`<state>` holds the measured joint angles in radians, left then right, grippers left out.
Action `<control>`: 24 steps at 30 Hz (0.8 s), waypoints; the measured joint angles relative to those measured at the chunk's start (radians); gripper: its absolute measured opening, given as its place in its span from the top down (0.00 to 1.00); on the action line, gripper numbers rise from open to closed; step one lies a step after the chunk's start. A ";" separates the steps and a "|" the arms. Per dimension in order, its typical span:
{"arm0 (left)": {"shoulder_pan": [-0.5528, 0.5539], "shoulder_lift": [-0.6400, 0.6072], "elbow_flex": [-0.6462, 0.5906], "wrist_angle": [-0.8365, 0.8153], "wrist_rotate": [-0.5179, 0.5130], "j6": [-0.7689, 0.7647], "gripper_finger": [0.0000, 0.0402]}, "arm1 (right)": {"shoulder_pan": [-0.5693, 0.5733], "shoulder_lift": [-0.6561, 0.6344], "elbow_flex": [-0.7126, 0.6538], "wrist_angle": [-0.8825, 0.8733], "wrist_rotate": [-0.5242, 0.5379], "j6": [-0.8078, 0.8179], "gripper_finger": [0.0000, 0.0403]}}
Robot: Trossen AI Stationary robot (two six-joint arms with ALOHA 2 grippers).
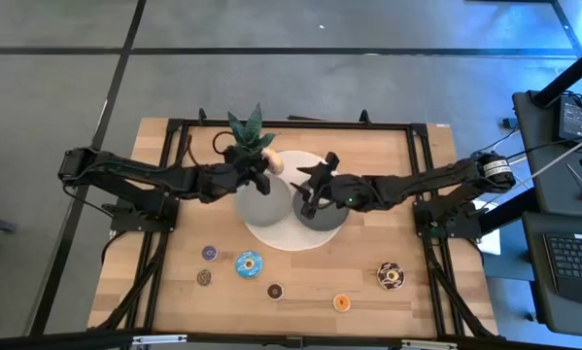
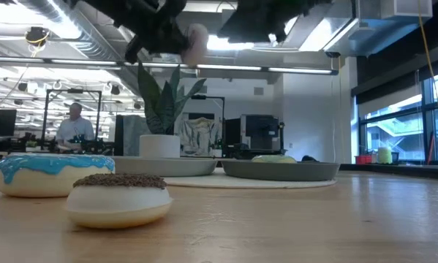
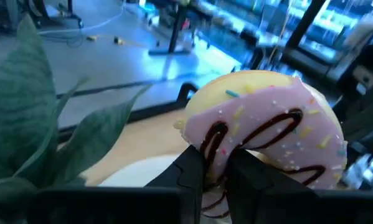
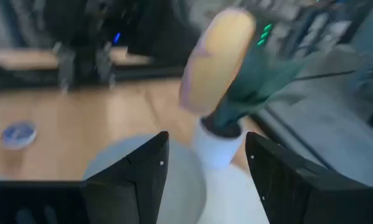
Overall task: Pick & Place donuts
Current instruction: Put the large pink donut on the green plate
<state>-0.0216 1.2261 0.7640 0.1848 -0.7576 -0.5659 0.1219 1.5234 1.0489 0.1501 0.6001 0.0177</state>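
My left gripper is shut on a pink-iced donut with brown drizzle, high above the light grey plate, beside the potted plant. My right gripper is open above the dark grey plate and touches nothing. A pale green donut lies in that dark plate. Near the table's near edge lie a purple donut, a blue one, two small brown ones, an orange one and a large brown one. My left gripper pinches the pink donut between its two fingers, on the ring's lower part. The donut stands on edge above the fingers and is lifted clear of the table and plates.
Both plates sit on a white round mat at the table's middle. The plant's white pot stands just behind the light plate, its leaves close to my left gripper. Bare wood shows at the near left and right corners. A person sits far behind.
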 joint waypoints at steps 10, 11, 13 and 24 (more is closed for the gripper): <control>0.000 0.000 0.000 0.231 0.017 0.085 0.88 | 0.003 -0.001 0.000 0.223 0.009 -0.034 0.47; 0.000 0.000 0.000 0.242 0.017 0.086 0.88 | 0.001 -0.001 0.000 0.237 0.010 -0.047 0.47; 0.000 0.000 0.000 0.268 0.017 0.085 0.89 | -0.006 -0.001 0.000 0.246 0.009 -0.049 0.47; 0.000 0.000 0.000 0.314 0.018 0.083 0.88 | -0.030 0.009 0.000 0.316 -0.014 -0.054 0.47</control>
<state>-0.0216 1.2263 0.7639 0.4986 -0.7391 -0.4831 0.0914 1.5320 1.0492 0.4659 0.5857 -0.0360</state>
